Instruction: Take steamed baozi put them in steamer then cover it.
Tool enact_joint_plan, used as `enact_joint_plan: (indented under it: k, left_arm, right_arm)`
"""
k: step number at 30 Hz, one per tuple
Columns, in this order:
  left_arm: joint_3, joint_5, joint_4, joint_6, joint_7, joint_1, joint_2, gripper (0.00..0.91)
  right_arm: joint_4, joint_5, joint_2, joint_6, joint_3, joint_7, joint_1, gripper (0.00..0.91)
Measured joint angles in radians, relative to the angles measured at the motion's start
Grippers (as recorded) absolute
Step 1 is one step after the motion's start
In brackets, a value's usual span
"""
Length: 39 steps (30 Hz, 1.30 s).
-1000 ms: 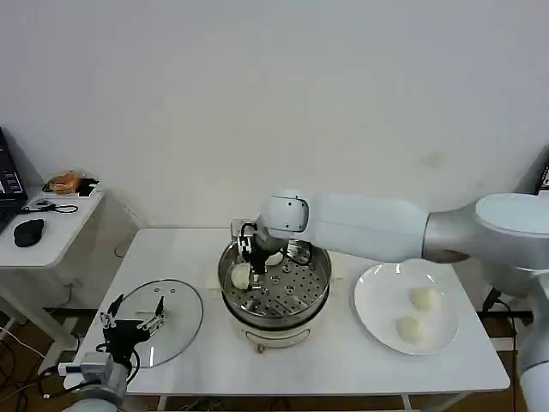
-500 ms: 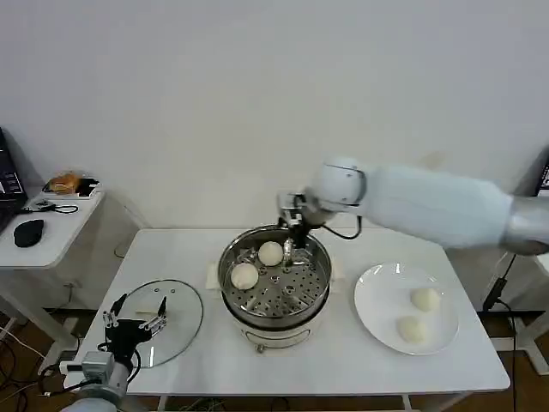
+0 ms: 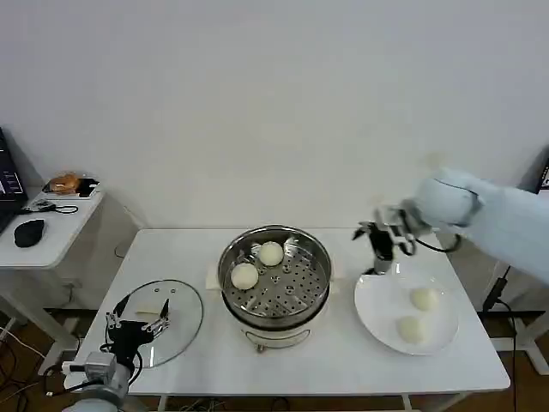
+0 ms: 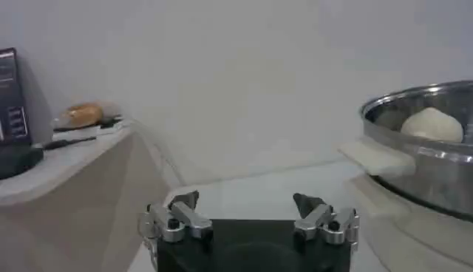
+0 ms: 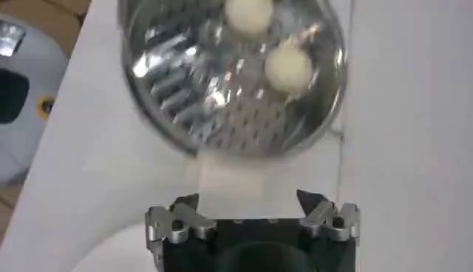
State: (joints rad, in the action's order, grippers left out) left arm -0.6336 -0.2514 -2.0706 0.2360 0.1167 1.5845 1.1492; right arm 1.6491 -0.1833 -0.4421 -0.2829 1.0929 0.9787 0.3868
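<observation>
Steamer (image 3: 274, 283), table centre: 2 baozi (image 3: 257, 264) inside, left-rear of tray. White plate (image 3: 377, 302), R of steamer: 2 baozi (image 3: 418, 312). Cover (image 3: 176, 322) flat, L of steamer. Right gripper (image 3: 380, 243) above plate's rear-left rim, empty. Left gripper (image 3: 135, 324) high over cover, fingers apart.

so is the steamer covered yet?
No, open. The steamer shows two baozi on its tray; the cover lies flat on the table, by the left claw.

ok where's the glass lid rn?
In the head view the cover lies flat on the table's left side, beside the steamer, with the open left gripper over its near edge.
</observation>
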Motion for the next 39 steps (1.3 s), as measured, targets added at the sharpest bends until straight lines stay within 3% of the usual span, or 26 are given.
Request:
enact_joint_plan:
  k: [8, 15, 25, 39]
  left_arm:
    - [0.006, 0.005, -0.001, -0.001, 0.001, 0.008, 0.009, 0.907]
    - [0.012, 0.011, 0.003, -0.001, 0.002, 0.009, 0.012, 0.907]
    - [0.005, 0.015, 0.005, 0.001, 0.002, 0.009, 0.012, 0.907]
    - [-0.016, 0.015, 0.007, 0.002, 0.002, 0.019, 0.016, 0.907]
  right_arm:
    - [0.002, 0.137, 0.126, 0.068, -0.113, 0.008, -0.196, 0.907]
    - [-0.021, 0.221, 0.153, 0.09, -0.214, -0.002, -0.363, 0.907]
    - [-0.076, 0.271, 0.103, 0.09, -0.313, -0.026, -0.524, 0.907]
    - [-0.125, 0.298, 0.022, 0.058, -0.334, -0.022, -0.591, 0.907]
